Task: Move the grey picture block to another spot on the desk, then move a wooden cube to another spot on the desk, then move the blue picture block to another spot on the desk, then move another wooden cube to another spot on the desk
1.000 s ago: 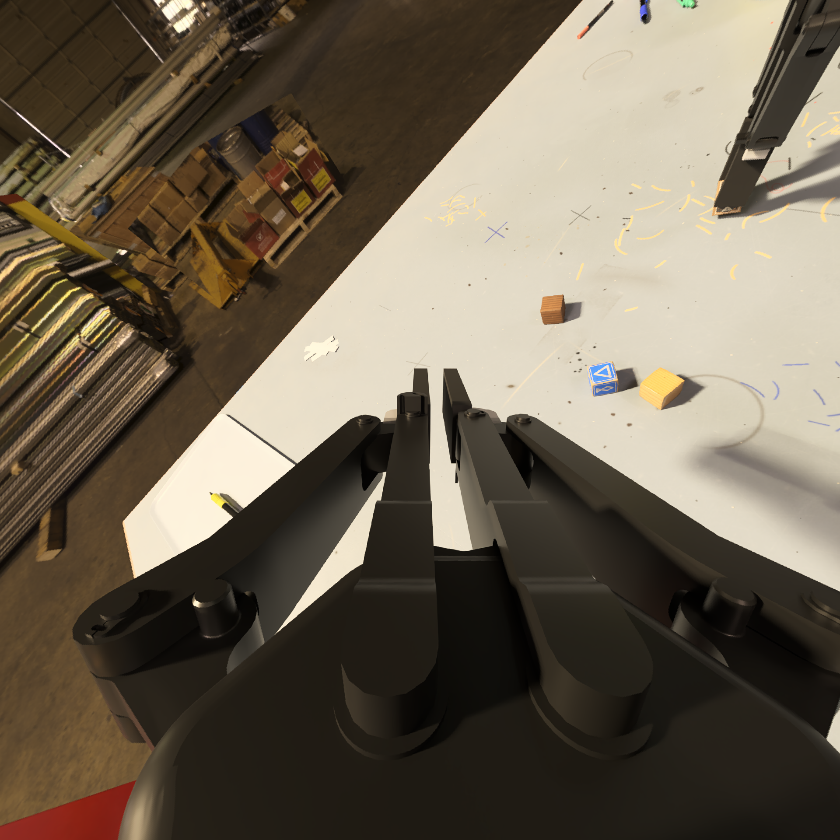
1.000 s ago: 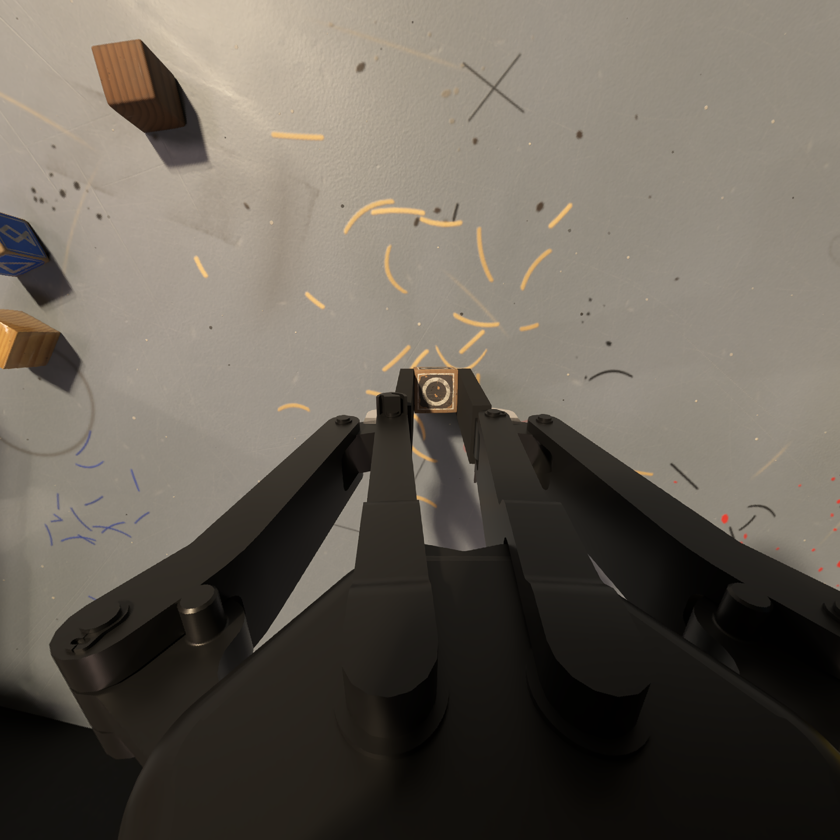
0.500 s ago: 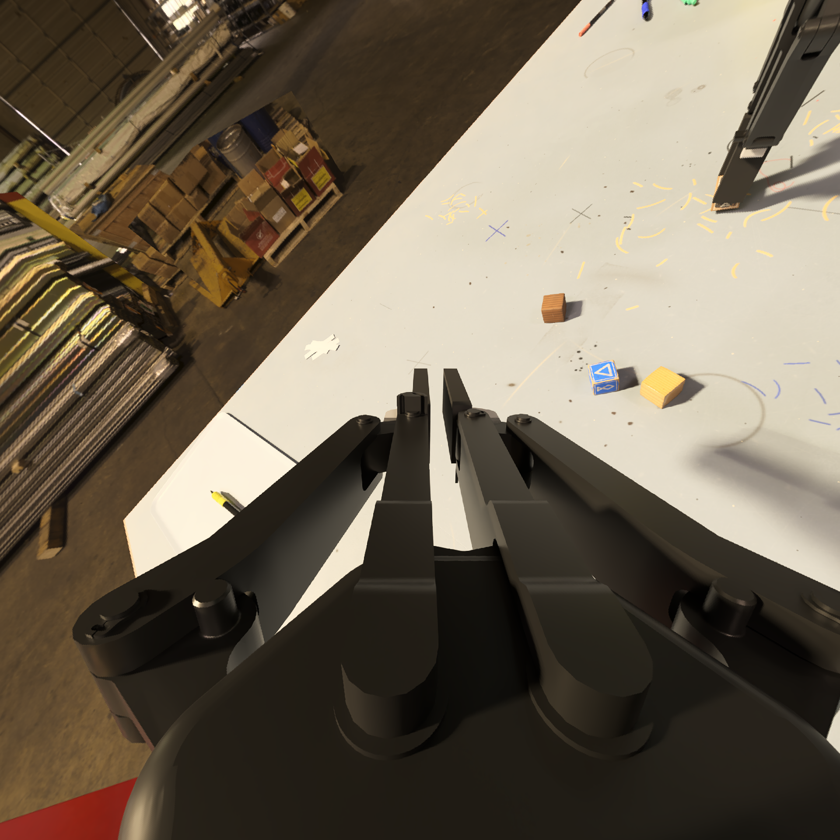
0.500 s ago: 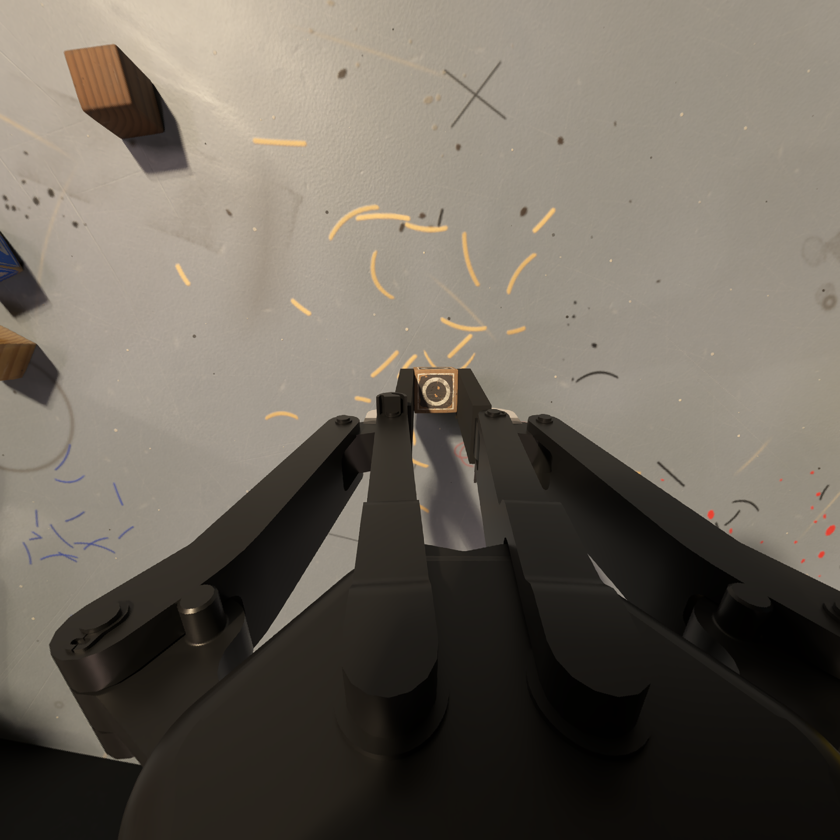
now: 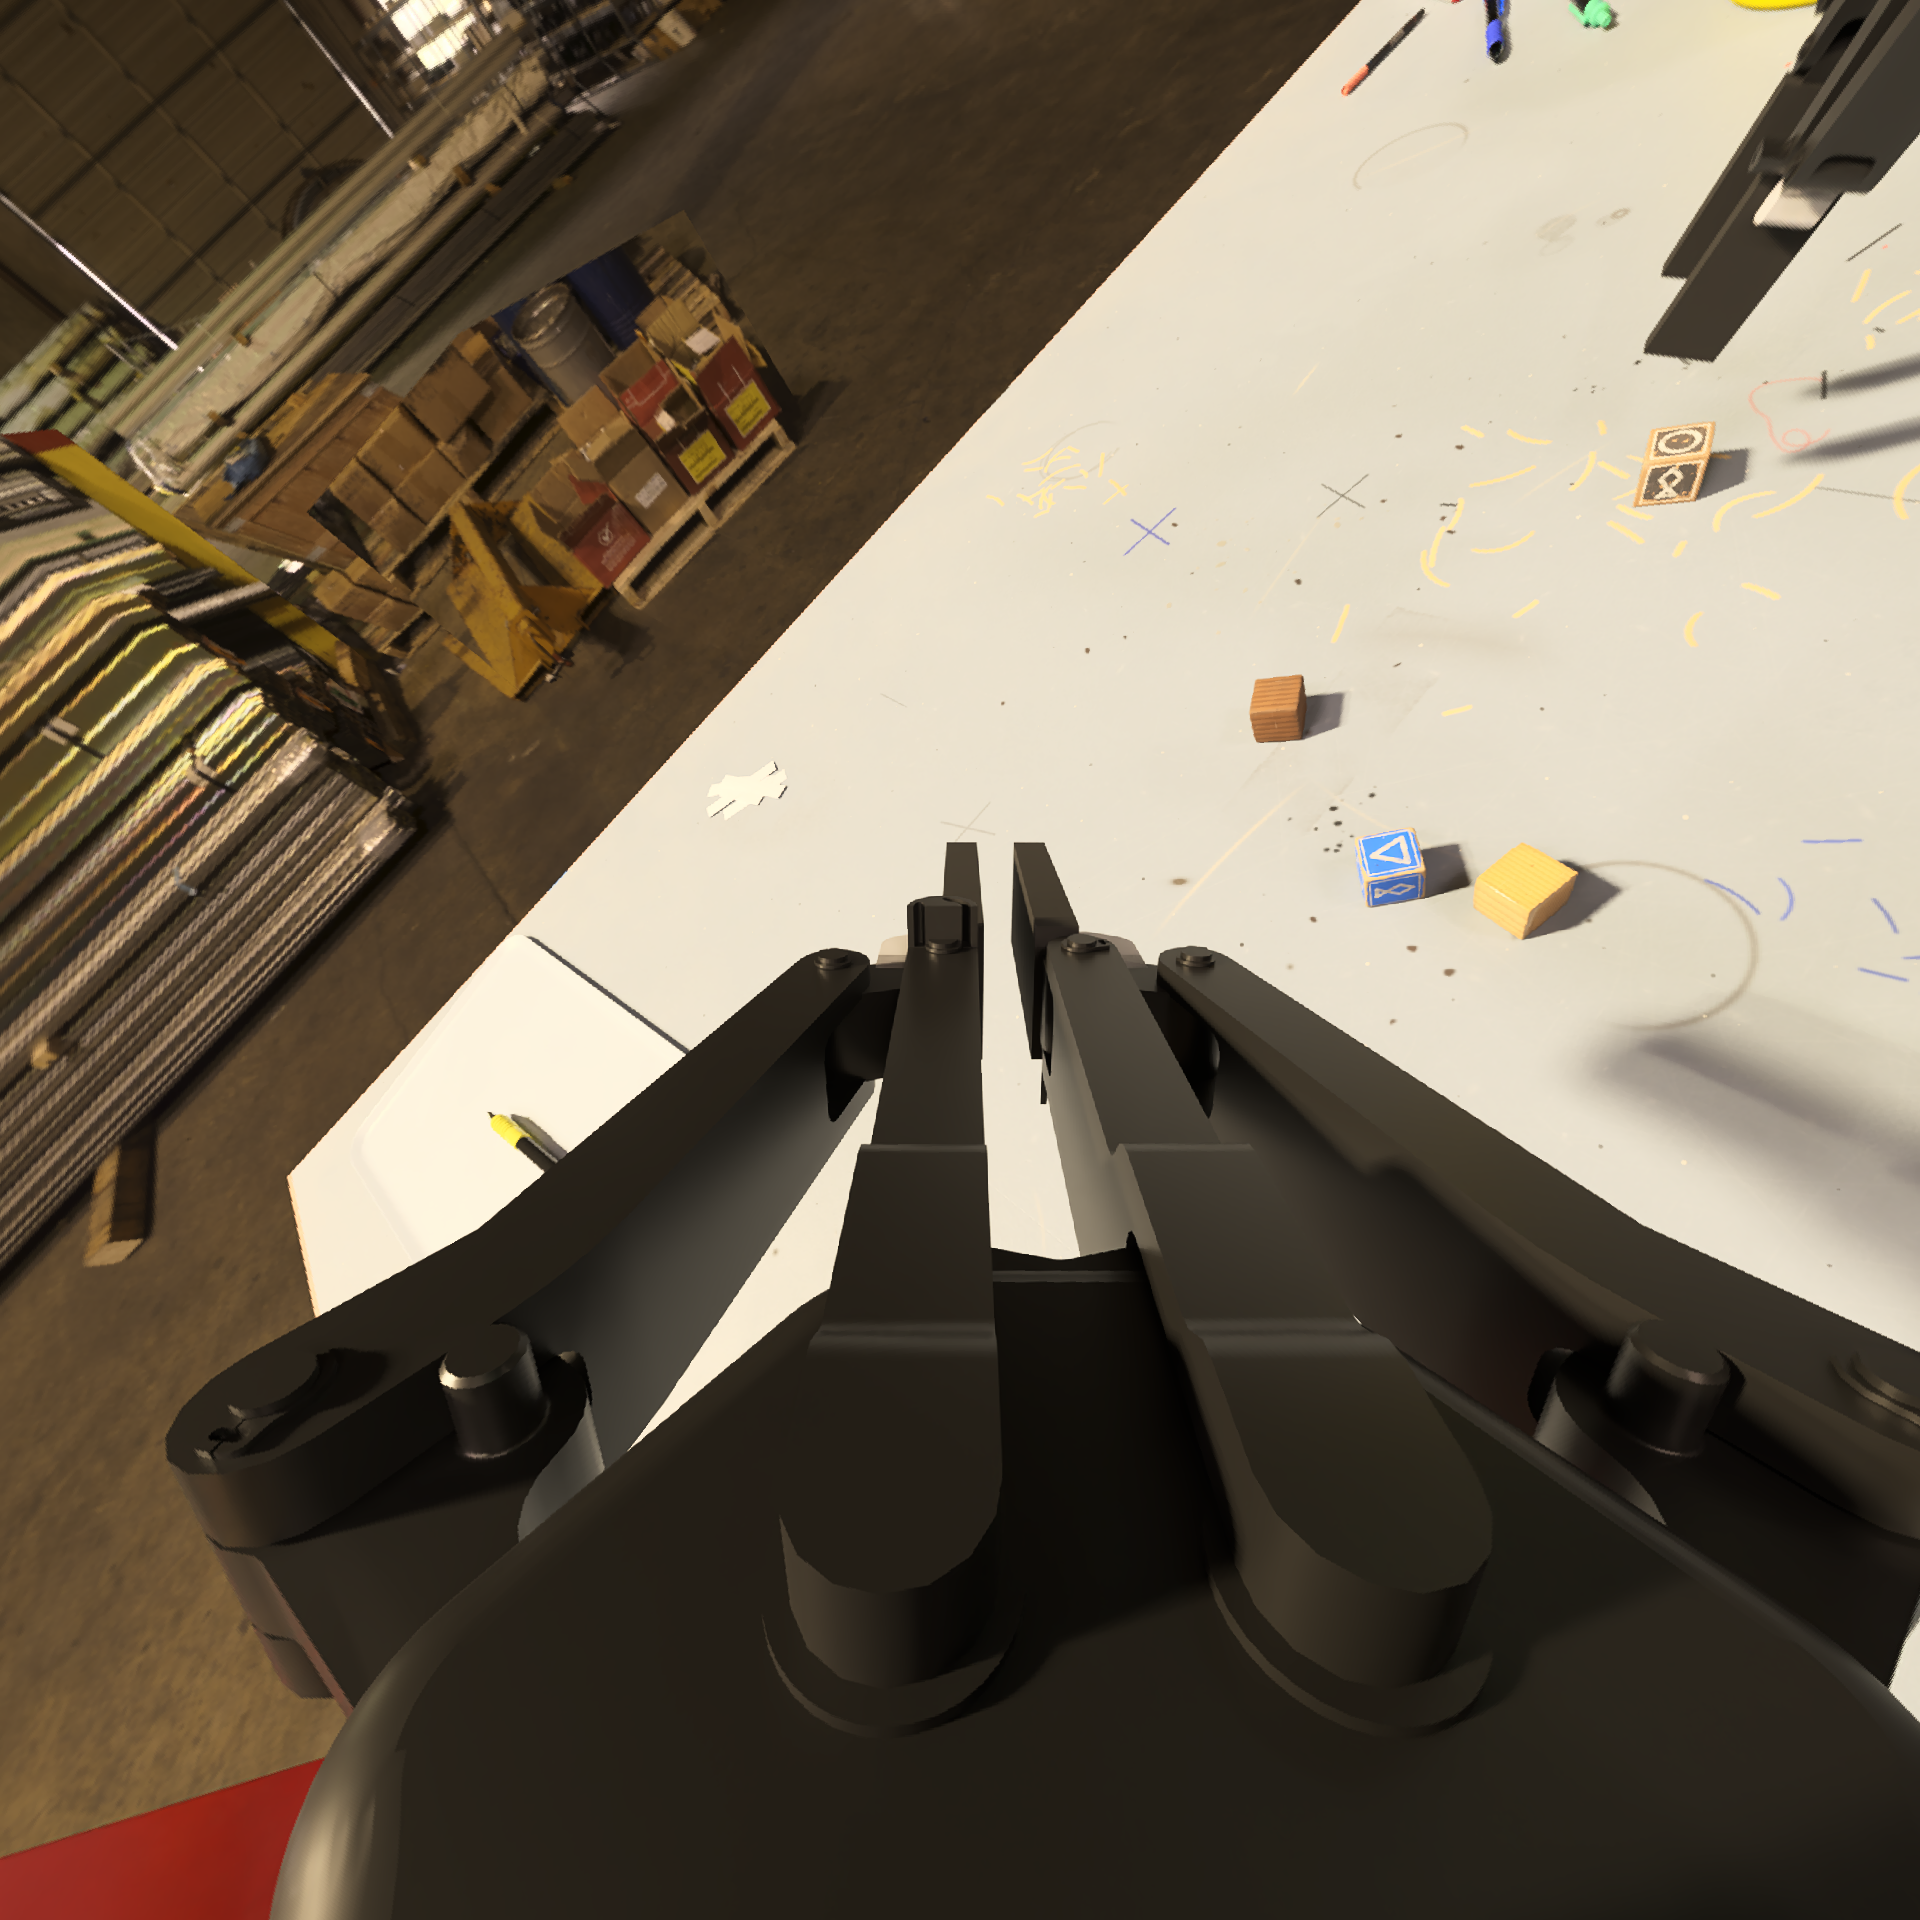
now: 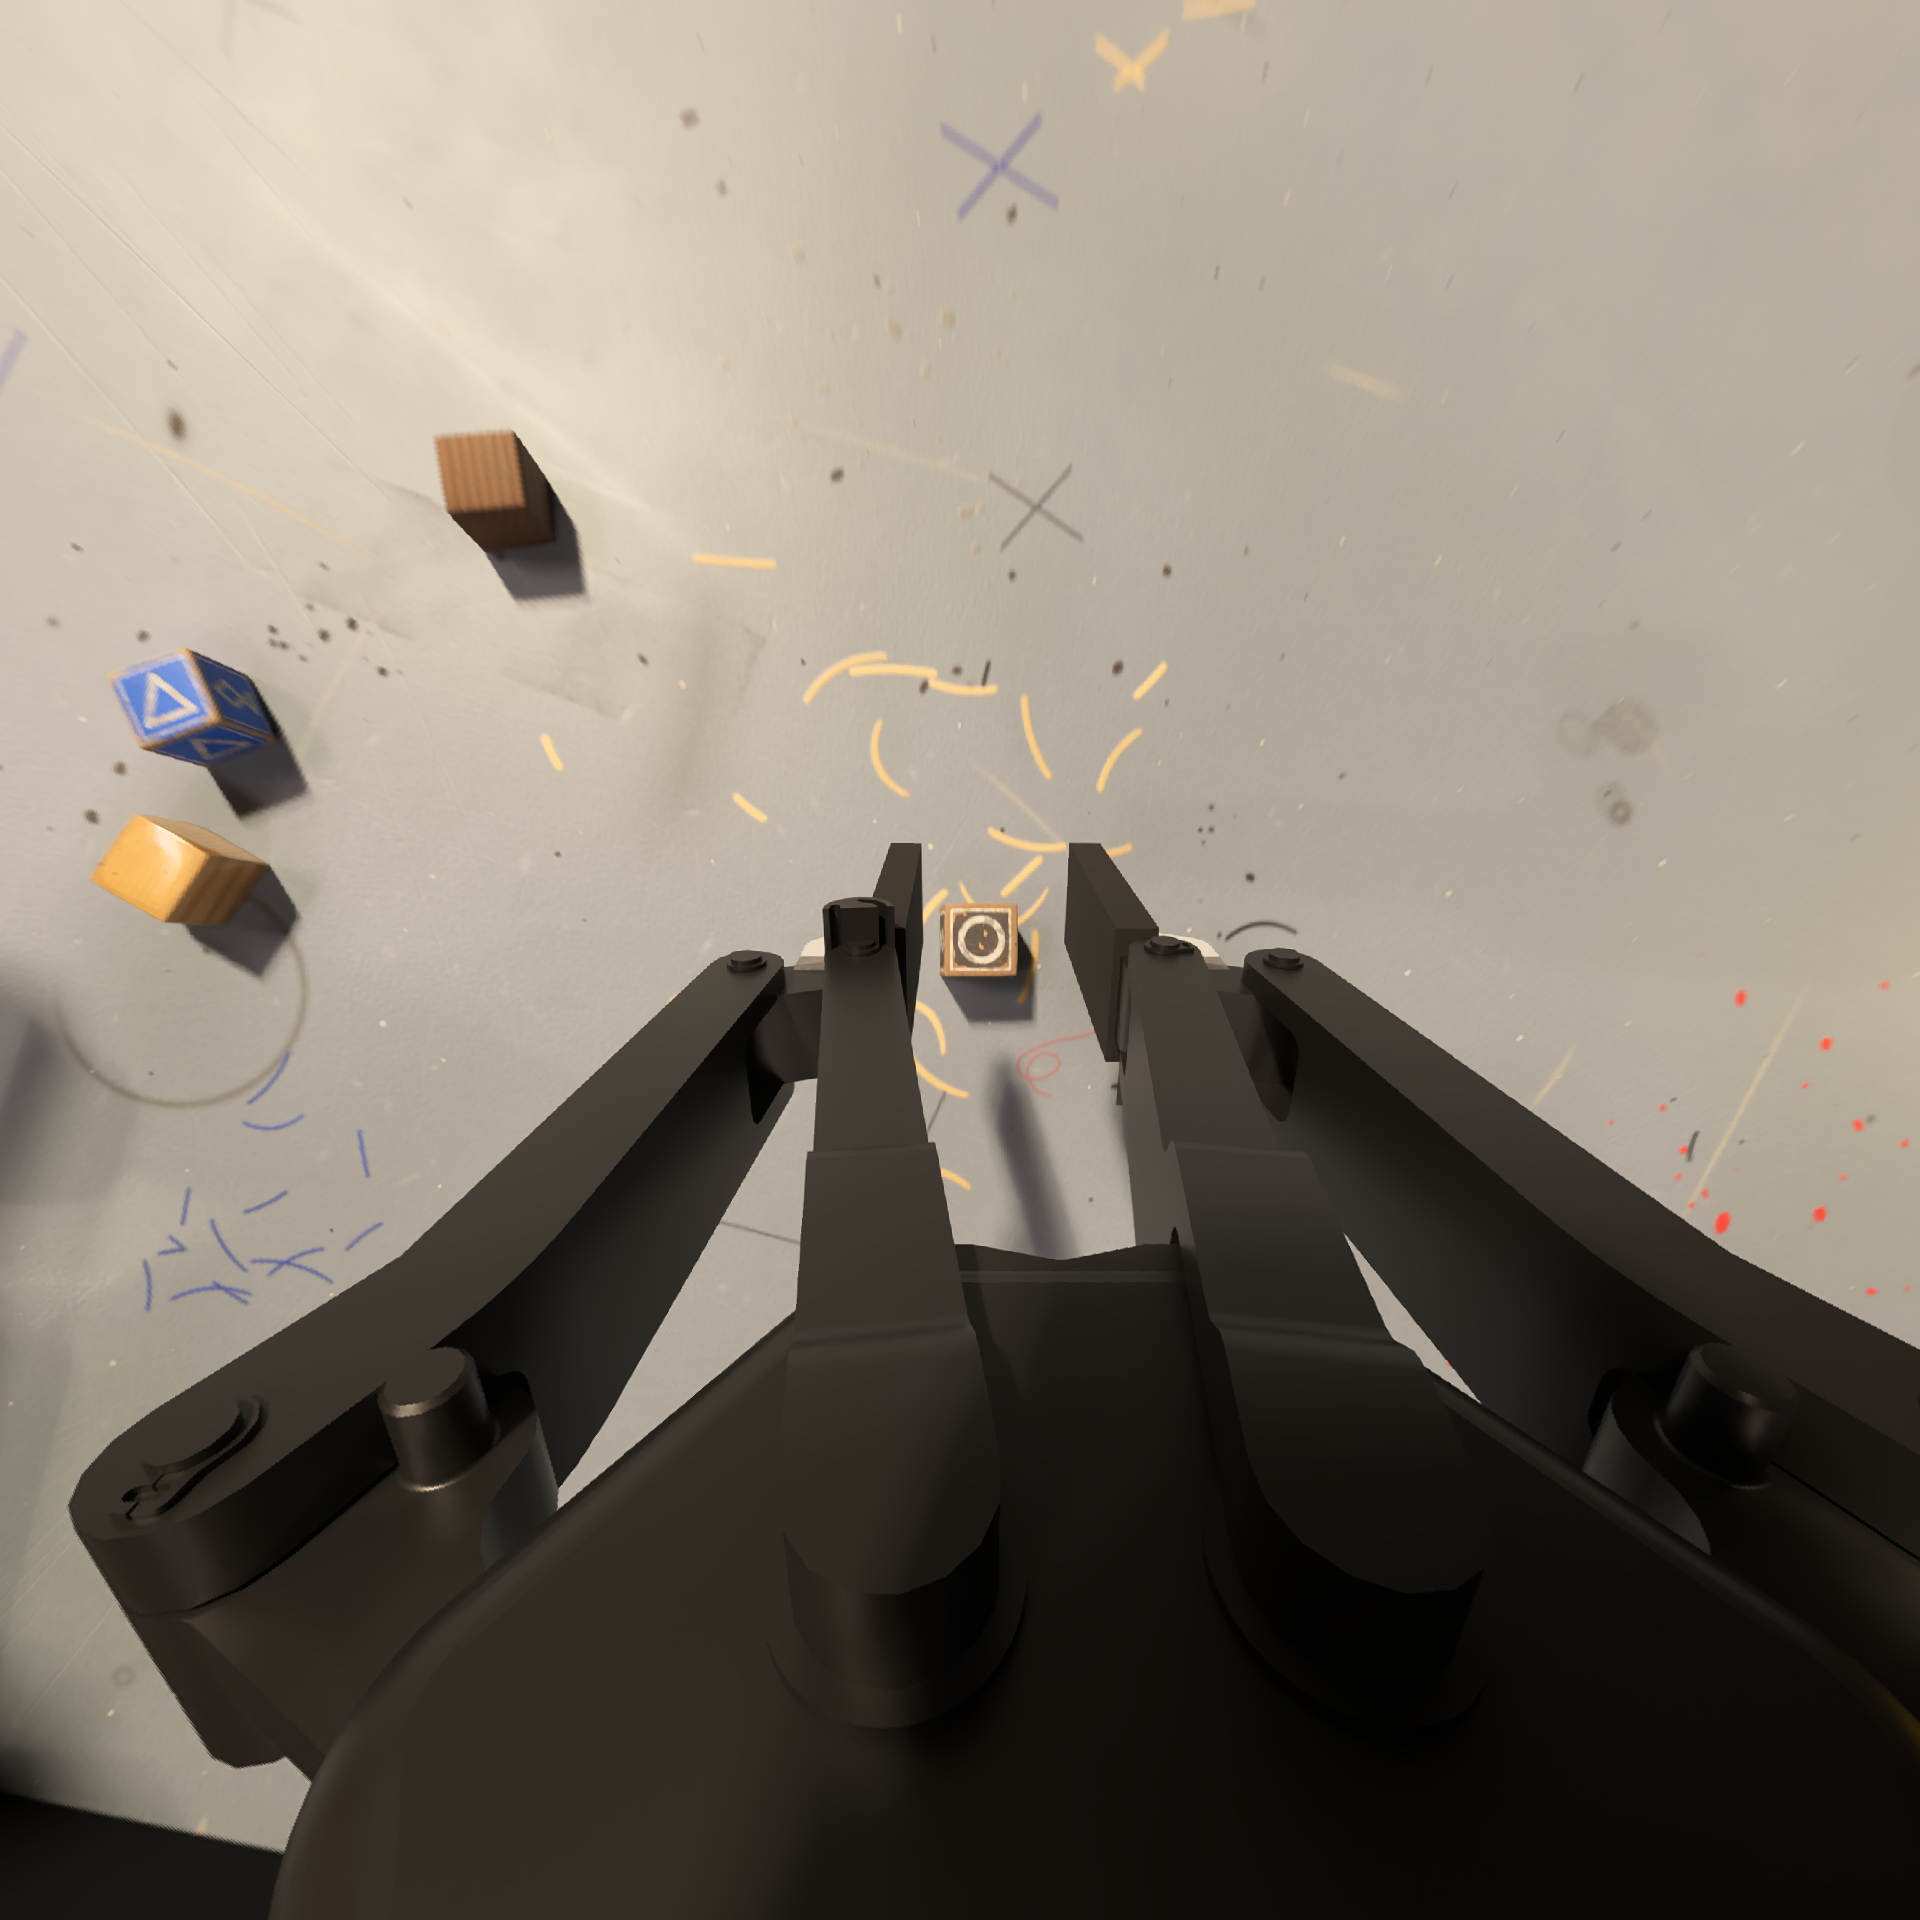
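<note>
Grey picture block (image 6: 978,940) newly released on scribbled desk (image 6: 1455,520), right gripper (image 6: 994,883) parted above; left gripper (image 5: 995,868) nearly together.

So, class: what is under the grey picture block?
The grey picture block rests on the desk, among orange scribbles. Its shadow shows beside it; marks directly beneath are covered. The open right gripper hangs above.

Two picture blocks, grey (image 6: 978,940) and blue (image 6: 192,709); two wooden cubes, brown (image 6: 492,488) and yellow (image 6: 179,869).
</note>
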